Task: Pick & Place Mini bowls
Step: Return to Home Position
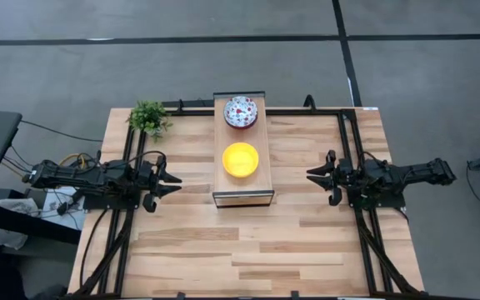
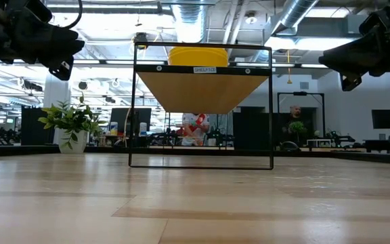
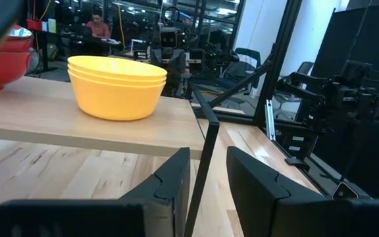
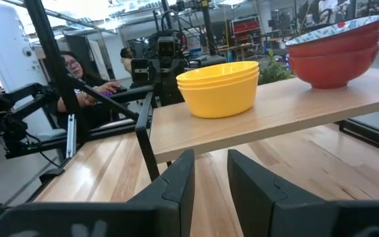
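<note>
At the upper left corner of the table stands a small potted plant, which has no part in the job. Just below it, at mid-left of the high view, the left gripper hangs above the wood with its fingers a little apart and nothing between them. At centre is the raised shelf, and every bowl in view sits on it. The speckled bowls, red on the outside, are nested toward the top of the frame. The yellow bowls are nested just below them, apart from the speckled ones. At mid-right the right gripper faces the shelf from its own side, its fingers likewise parted and empty. The bowls look light, stiff and smooth-walled, so a pinch around the rounded outside would probably slip. The rim is the likely hold, one finger inside and one outside. Because they are nested, lifting the top bowl may drag the next one up with it. With both stacks shelved and both arms clear, the sorting looks finished.
</note>
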Motion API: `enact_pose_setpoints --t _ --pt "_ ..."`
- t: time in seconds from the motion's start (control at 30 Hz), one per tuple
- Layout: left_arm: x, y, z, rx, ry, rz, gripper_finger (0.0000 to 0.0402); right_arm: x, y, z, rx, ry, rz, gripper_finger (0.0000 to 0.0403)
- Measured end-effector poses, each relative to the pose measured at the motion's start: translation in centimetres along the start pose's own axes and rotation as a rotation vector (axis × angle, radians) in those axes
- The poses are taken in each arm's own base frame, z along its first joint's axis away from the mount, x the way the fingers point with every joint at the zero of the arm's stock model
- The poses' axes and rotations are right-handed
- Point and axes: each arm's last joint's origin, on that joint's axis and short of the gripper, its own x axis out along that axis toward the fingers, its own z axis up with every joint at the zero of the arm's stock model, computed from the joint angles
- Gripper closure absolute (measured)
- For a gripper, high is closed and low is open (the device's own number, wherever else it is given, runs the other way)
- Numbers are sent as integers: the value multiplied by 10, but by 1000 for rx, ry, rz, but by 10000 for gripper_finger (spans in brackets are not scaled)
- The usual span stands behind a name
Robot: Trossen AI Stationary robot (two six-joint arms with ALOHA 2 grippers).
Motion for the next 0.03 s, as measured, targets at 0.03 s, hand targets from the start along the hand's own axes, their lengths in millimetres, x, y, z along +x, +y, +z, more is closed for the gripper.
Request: enact_pose_setpoints --t 0.03 --pt "0 0 0 0 0 0 302 0 0 0 0 0 0 322"
